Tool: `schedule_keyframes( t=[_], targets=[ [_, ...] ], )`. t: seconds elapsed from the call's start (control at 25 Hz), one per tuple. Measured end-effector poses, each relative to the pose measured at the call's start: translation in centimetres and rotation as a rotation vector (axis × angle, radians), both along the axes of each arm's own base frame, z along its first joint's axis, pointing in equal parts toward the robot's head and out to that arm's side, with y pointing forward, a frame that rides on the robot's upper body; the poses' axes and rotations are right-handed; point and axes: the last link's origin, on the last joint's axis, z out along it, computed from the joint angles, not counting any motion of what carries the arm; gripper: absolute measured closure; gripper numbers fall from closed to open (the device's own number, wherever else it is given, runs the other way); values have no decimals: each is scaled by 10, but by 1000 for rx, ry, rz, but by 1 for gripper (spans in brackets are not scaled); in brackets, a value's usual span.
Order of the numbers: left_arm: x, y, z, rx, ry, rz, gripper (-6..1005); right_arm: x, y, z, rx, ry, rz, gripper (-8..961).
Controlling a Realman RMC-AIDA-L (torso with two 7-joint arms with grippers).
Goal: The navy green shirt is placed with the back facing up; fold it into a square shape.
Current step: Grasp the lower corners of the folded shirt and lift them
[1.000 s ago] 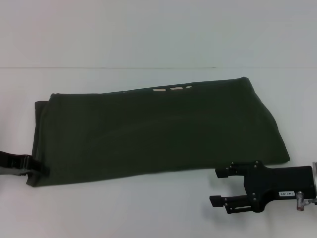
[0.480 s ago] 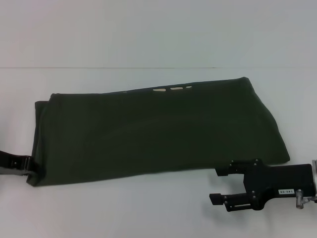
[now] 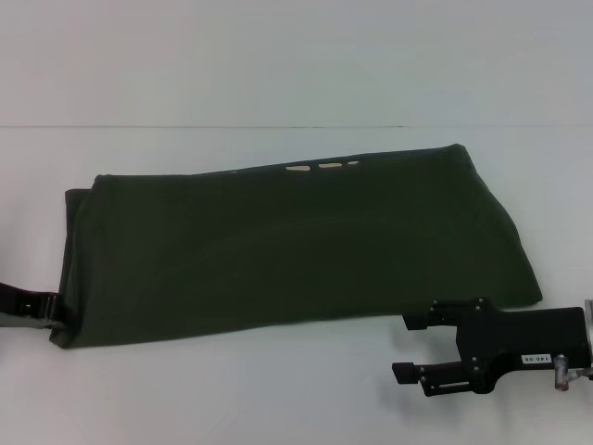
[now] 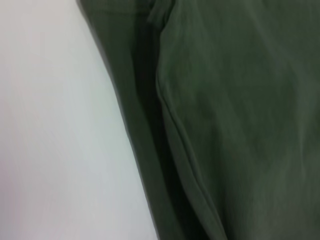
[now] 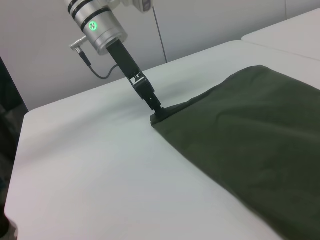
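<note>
You are looking at a white table (image 3: pixel 232 389) that is filling almost all of the head view, and on it the navy green shirt (image 3: pixel 296 246) is lying folded into a long band running from your left side to your right. Its far edge is showing a few cream marks (image 3: pixel 324 167) peeking out from under the fold. The near long edge is sloping slightly, sitting closer to you at the left end.

The right gripper (image 3: pixel 408 348) is resting low over the table just beside the shirt's near right corner, its two black fingers lying parallel and apart with nothing between them. The left gripper (image 3: pixel 57 313) is showing only as a dark tip at the shirt's near left corner; the right wrist view is giving you what the head view is not: the left gripper (image 5: pixel 157 111) is reaching down in line with that corner, its tip touching the cloth (image 5: pixel 250 135), though whether it is clamping the fabric I cannot tell. The left wrist view is showing only layered shirt edges (image 4: pixel 225 120) beside bare table (image 4: pixel 55 140).

Bare table is lying open along the near side and beyond the far edge.
</note>
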Motion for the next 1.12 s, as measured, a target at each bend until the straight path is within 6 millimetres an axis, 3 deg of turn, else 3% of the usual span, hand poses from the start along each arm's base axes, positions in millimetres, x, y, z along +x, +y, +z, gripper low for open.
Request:
schedule_keyframes(
  t=[0.28, 0.88, 1.12],
  targets=[
    [0, 0, 1, 2, 1, -2, 986, -5, 6, 10, -18, 14, -87, 120],
    [-1, 0, 4, 5, -3, -19, 988, -38, 50, 104, -2, -53, -694, 127],
    [1, 2, 4, 3, -2, -29, 990, -31, 56, 114, 8, -168, -858, 129]
  ],
)
